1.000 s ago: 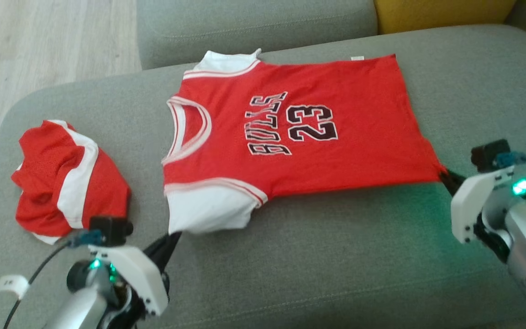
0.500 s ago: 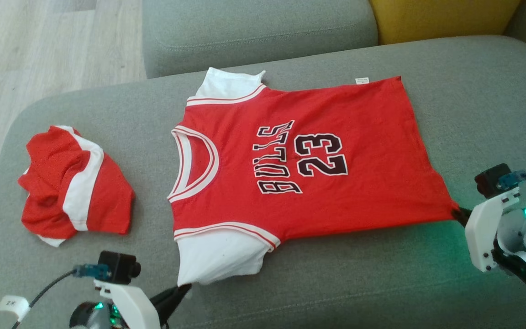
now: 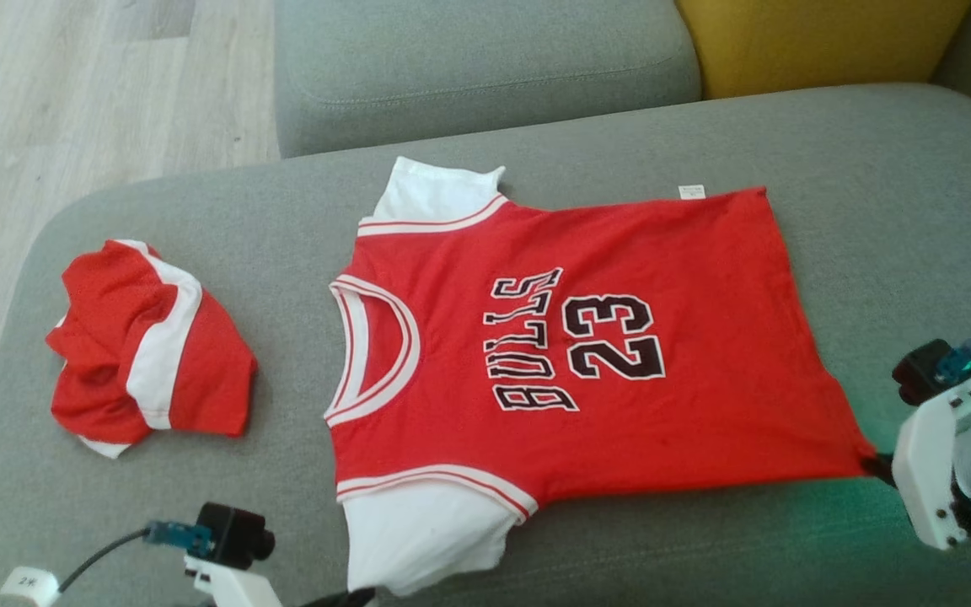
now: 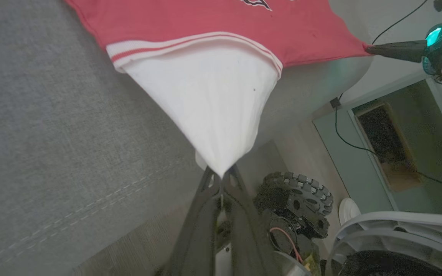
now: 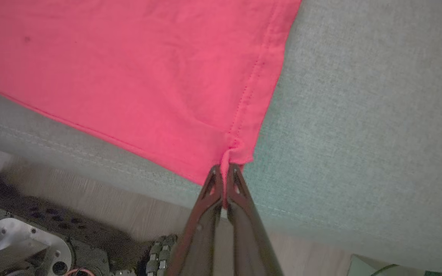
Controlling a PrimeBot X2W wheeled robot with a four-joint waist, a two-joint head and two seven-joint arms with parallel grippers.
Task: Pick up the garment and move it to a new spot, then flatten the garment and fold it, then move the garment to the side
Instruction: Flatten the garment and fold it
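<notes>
The garment (image 3: pixel 553 354) is a red jersey with white sleeves and black lettering, spread flat on the grey sofa seat (image 3: pixel 199 202). My left gripper (image 3: pixel 359 595) at the near edge is shut on the tip of the near white sleeve (image 4: pixel 213 99), which is drawn into a taut cone in the left wrist view, pinched at the left gripper (image 4: pixel 221 180). My right gripper (image 3: pixel 877 464) is shut on the near hem corner. In the right wrist view the red corner (image 5: pixel 236 153) bunches between the tips of the right gripper (image 5: pixel 225 170).
A second red and white garment (image 3: pixel 148 337) lies crumpled at the seat's left. A grey back cushion (image 3: pixel 485 59) and a yellow cushion (image 3: pixel 823 42) stand behind. Wood floor (image 3: pixel 72 101) is at the far left. My wheeled base (image 4: pixel 297 191) is below the seat's near edge.
Both grippers have pulled the jersey across the seat toward the near edge, keeping it stretched. The camera has also tilted a little. The crumpled garment has stayed put.
</notes>
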